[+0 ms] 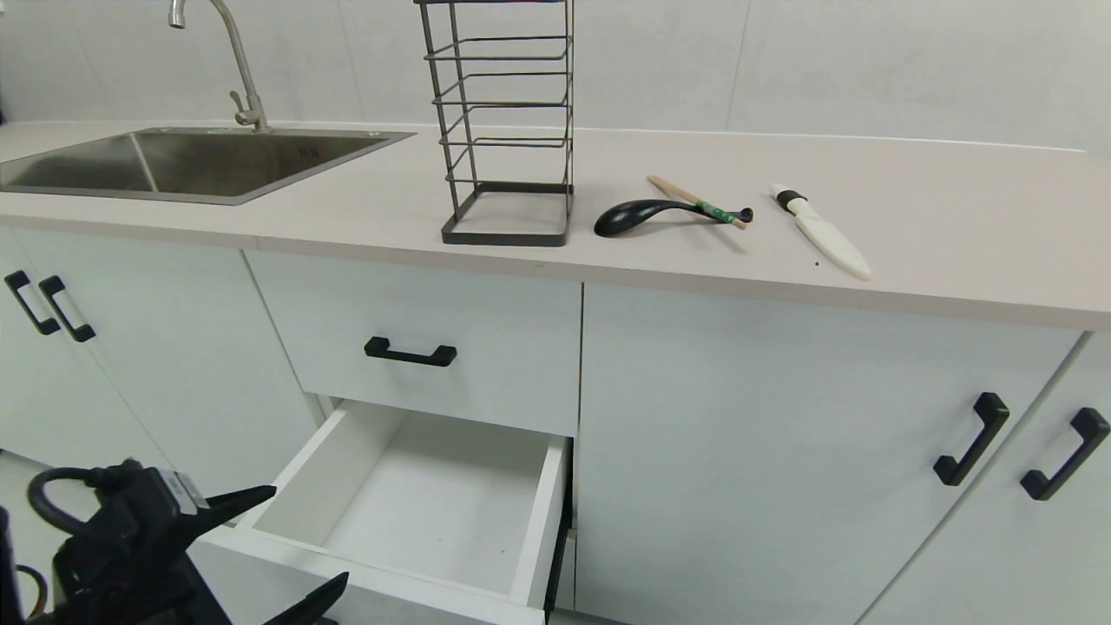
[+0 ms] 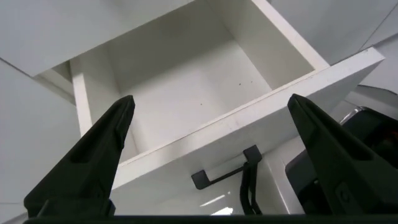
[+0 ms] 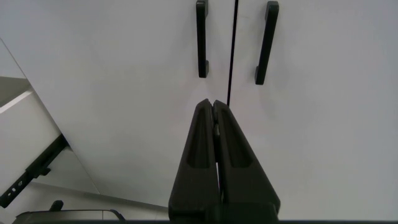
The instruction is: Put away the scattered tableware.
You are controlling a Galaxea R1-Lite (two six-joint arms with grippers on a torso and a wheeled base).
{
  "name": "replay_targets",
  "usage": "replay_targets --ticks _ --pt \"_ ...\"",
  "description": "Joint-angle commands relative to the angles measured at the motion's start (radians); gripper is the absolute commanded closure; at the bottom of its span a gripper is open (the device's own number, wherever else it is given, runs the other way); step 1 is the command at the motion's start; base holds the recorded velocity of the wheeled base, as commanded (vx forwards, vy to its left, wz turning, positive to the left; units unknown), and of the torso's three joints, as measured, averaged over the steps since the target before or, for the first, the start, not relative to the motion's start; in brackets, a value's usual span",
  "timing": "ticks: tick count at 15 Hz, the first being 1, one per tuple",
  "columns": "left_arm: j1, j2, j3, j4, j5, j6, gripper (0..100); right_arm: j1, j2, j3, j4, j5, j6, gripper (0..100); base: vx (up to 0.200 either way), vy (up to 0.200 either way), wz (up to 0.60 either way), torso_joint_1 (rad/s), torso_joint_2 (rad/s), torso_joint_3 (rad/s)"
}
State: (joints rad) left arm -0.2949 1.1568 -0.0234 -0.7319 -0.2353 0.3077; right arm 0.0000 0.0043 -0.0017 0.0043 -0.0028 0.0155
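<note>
Head view: a black spoon (image 1: 638,214), chopsticks (image 1: 694,201) and a white knife (image 1: 825,233) lie near the counter's (image 1: 955,226) front edge. Below, the drawer (image 1: 323,469) stands open, with the left gripper (image 1: 310,534) spread beside it.

Left wrist view: the left gripper (image 2: 211,102) gapes above the drawer (image 2: 280,37).

Right wrist view: the right gripper (image 3: 213,106) is clenched on nothing, facing two cupboard handles (image 3: 202,37).

No legible txt, nos.
</note>
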Motion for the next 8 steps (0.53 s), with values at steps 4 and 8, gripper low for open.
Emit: replay_targets --ticks 4,8 --pt "0.077 -0.292 0.017 0.078 -0.002 0.018 0 0.0 0.0 0.0 0.0 0.0 0.0 100 0.0 0.0 0.0 0.0 0.0 0.0" --pt "0.118 -0.562 0.022 0.132 -0.006 0.024 0 0.0 0.0 0.0 0.0 0.0 0.0 100 0.0 0.0 0.0 0.0 0.0 0.0"
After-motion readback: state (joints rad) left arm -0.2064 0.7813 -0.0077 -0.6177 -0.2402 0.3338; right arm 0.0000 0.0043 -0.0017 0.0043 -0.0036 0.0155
